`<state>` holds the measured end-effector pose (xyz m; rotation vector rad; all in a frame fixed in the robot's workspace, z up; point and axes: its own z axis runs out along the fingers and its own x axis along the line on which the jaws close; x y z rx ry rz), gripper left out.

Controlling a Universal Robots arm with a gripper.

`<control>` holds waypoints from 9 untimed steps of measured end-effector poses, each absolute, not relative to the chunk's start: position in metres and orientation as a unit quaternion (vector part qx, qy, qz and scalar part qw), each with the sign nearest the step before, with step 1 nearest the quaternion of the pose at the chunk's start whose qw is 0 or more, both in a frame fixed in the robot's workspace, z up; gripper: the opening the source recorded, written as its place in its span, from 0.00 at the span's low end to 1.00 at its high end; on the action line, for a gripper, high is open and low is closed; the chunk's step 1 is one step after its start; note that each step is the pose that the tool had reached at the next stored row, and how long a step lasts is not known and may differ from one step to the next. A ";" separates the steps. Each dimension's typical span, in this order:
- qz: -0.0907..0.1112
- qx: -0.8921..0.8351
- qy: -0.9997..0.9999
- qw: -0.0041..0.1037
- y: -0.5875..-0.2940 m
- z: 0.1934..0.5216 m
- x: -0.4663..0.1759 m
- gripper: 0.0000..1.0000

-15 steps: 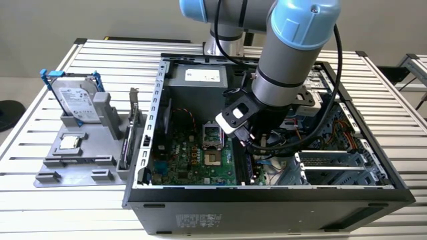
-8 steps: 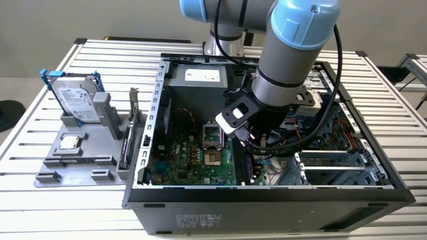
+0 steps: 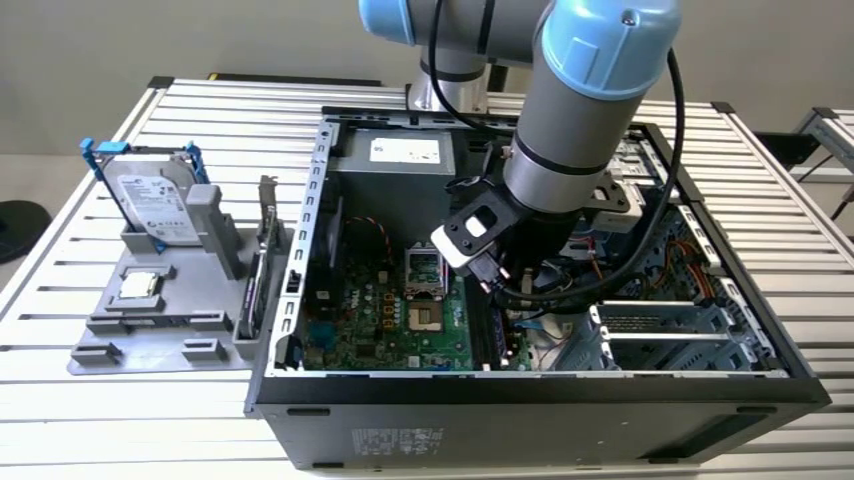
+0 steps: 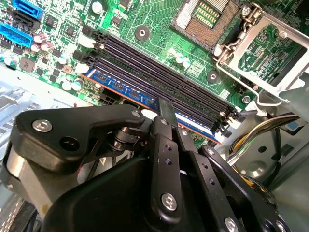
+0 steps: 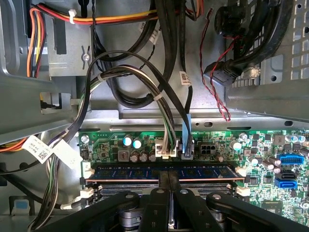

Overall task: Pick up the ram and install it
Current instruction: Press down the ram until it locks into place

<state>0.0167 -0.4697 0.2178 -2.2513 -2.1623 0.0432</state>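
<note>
Inside the computer case [image 3: 534,395], gripper [image 5: 169,181] clamps ram [image 5: 125,171] in slot.

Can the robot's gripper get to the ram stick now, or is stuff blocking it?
Probably yes: the gripper is already closed on the ram at the motherboard slots, and no cables cross between them.

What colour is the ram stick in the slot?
Blue, with an orange-brown contact edge; the ram shows best in the first wrist view.

bright, even light | soft shadows | near parts slightly blurred
</note>
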 end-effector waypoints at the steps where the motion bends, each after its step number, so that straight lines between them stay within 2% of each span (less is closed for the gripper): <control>1: 0.014 -0.721 -0.693 0.010 -0.470 0.218 0.017 0.00; 9: 0.014 -0.721 -0.693 0.010 -0.470 0.218 0.017 0.00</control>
